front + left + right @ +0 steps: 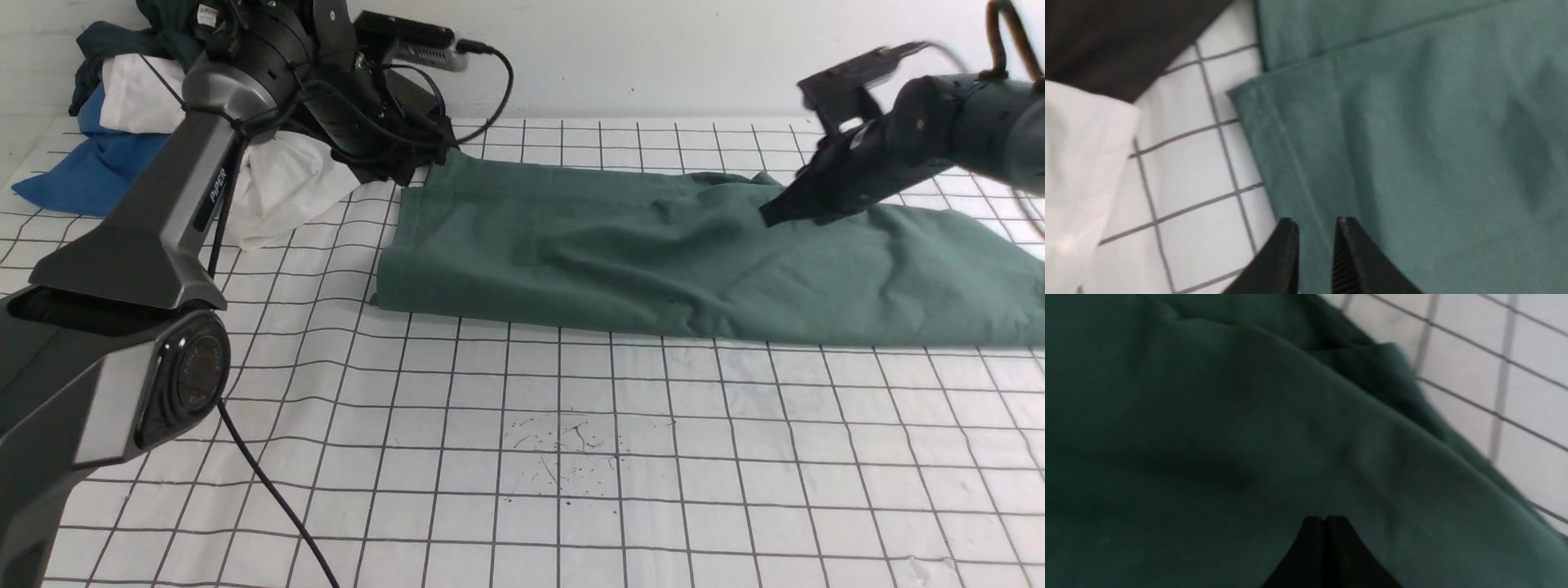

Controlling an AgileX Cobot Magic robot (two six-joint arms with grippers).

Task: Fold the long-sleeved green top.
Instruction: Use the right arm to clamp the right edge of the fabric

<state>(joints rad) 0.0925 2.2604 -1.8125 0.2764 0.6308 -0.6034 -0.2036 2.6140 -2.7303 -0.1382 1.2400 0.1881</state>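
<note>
At the surface's (588,457) far left corner, dark (175,41), white (286,184) and blue garments (90,175) are heaped, partly screened by the left arm (192,163). Bare grid cloth is left along the near edge. The green long-sleeved top (588,237) is spread across the far half, running past the view's right. Its left end is overhung by the left claw (1315,222), narrowly parted; above its middle, the right claw (1325,517) is closed.

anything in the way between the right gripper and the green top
Nothing visible stands between the right gripper and the green top. The white cloth lies beside the top, on the robot's left, not between them.
</note>
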